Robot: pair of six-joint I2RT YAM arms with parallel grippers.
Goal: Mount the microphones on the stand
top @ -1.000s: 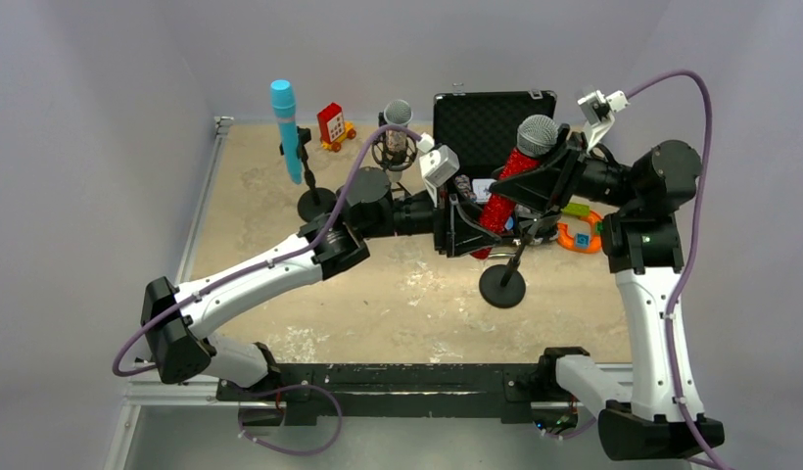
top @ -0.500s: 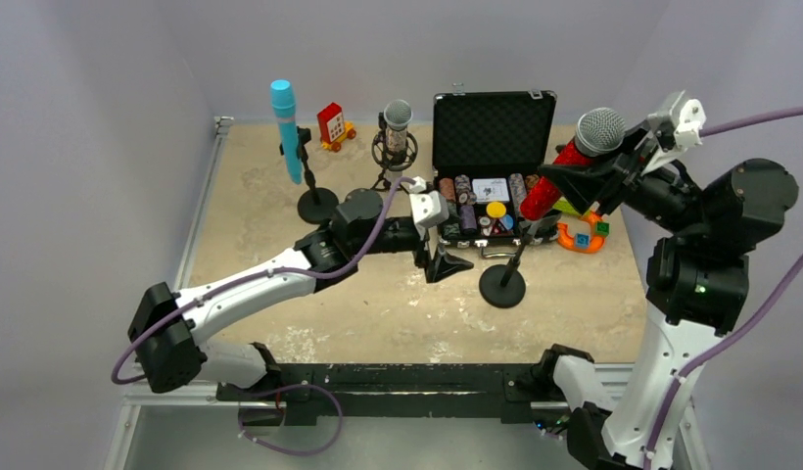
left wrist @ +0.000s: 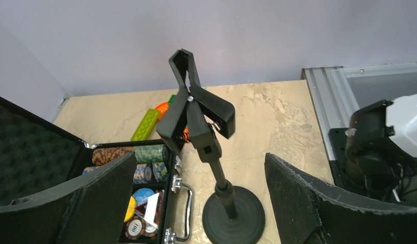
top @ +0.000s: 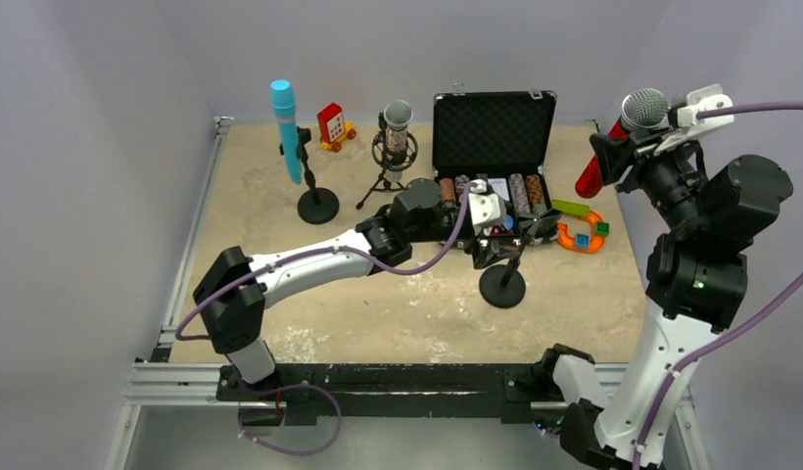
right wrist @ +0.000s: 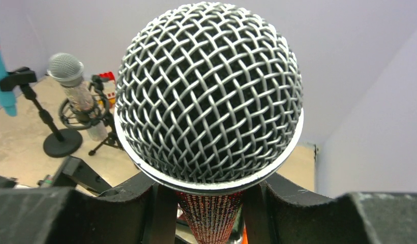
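Observation:
The red-glitter microphone (top: 595, 172) with a grey mesh head (right wrist: 209, 91) is held high at the right by my right gripper (top: 625, 155), which is shut on its body (right wrist: 211, 213). The empty black stand (top: 502, 284) has its clip (left wrist: 196, 109) open-topped and its round base (left wrist: 233, 218) on the table. My left gripper (top: 495, 247) is open, its fingers (left wrist: 318, 203) short of the stand, pointing towards it. The light-blue microphone (top: 284, 125) sits clipped on its stand. The silver microphone (top: 397, 122) sits in a tripod mount.
An open black case (top: 495, 127) of poker chips lies just behind the empty stand, its handle (left wrist: 183, 208) beside the base. An orange toy (top: 579, 237) and a green block (top: 571, 208) lie to the right. A red toy (top: 331, 124) stands at the back.
My right arm has lifted the red microphone up and to the right, away from the stand. My left arm has come down near the empty stand, fingers open and pointing towards it.

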